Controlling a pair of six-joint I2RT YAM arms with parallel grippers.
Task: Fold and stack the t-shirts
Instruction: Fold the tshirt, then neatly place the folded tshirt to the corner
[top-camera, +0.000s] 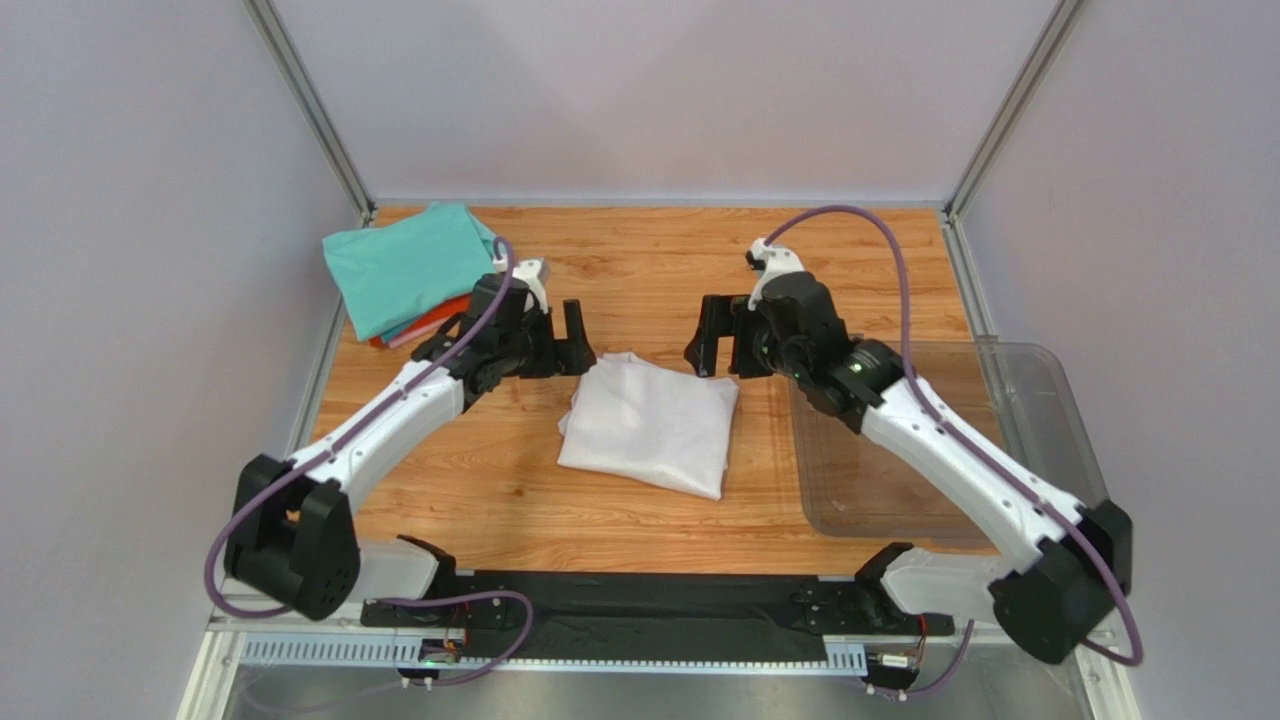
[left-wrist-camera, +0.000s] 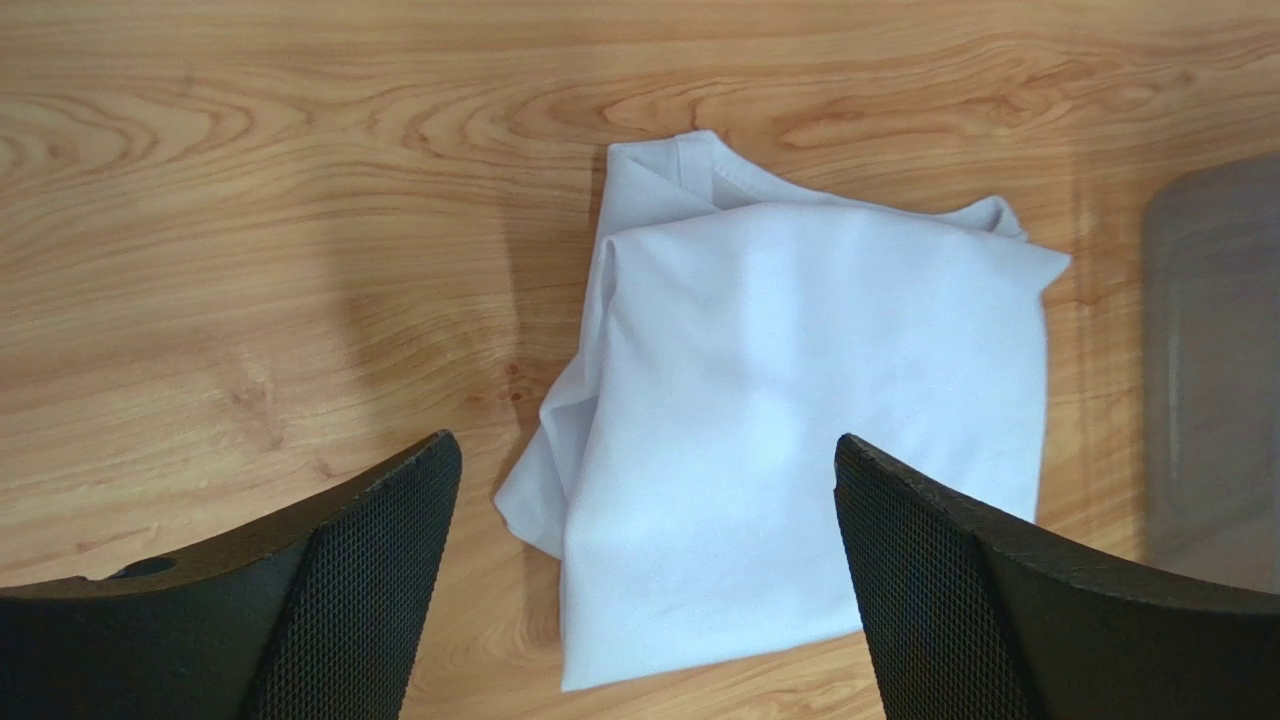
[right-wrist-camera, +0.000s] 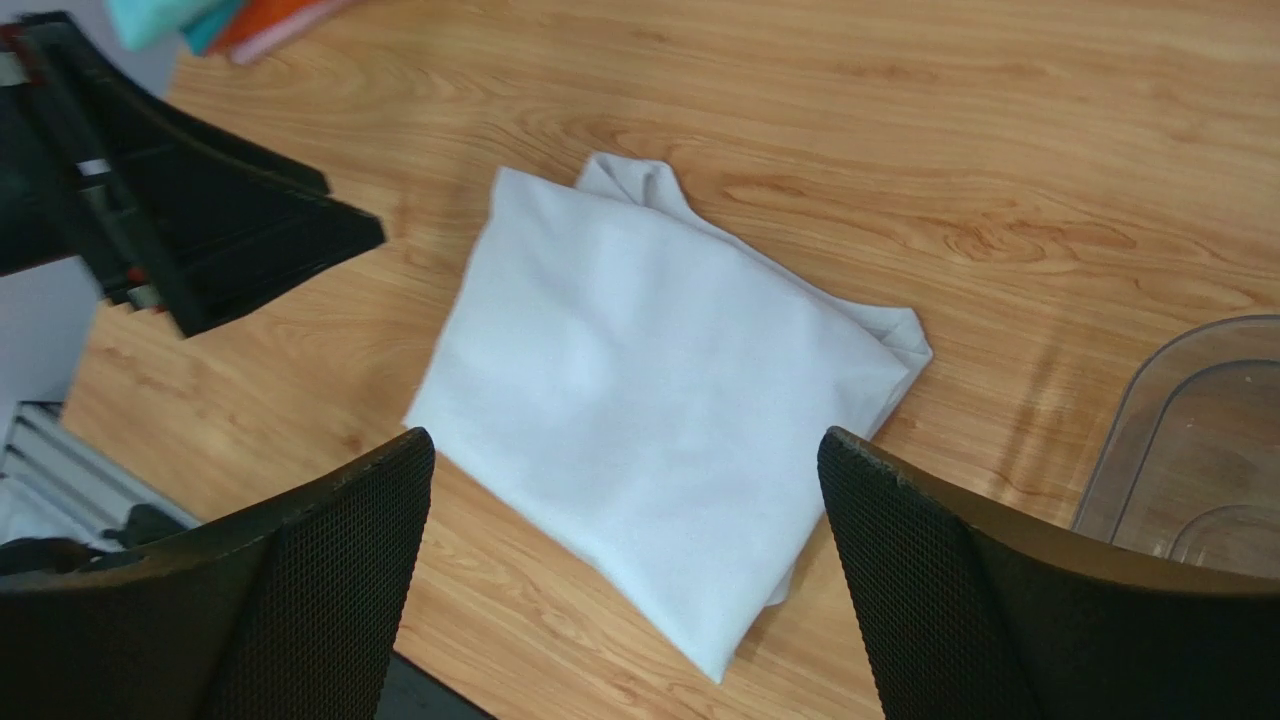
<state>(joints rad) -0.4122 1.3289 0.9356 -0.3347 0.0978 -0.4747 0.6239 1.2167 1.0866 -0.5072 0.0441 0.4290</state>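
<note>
Lying flat near the middle of the light wooden tabletop (top-camera: 631, 270) is the plain white cloth t-shirt (top-camera: 649, 425), folded into a rough square, with a narrower folded edge showing at its far end. Its surface appears smooth with a few soft creases. No tool is in contact with it. The left gripper (top-camera: 559, 348) hangs just beyond the shirt's far left corner, and the right gripper (top-camera: 724, 353) hangs just beyond the far right corner. Both are clear of the cloth. In the left wrist view the left gripper (left-wrist-camera: 643, 450) has its black textured fingers (left-wrist-camera: 361, 585) spread wide with the white shirt (left-wrist-camera: 796, 435) seen below, between them. The right wrist view shows the right gripper (right-wrist-camera: 624, 438) likewise spread wide above the shirt (right-wrist-camera: 646, 405). Both tools are released and hold nothing. At the far left corner of the table sits a stack of folded shirts, a teal t-shirt (top-camera: 409, 267) on top, with orange-red and pink edges (top-camera: 428, 323) showing beneath it. A clear rectangular plastic bin (top-camera: 1037, 405) rests at the right side of the table, well apart from the white shirt.
</note>
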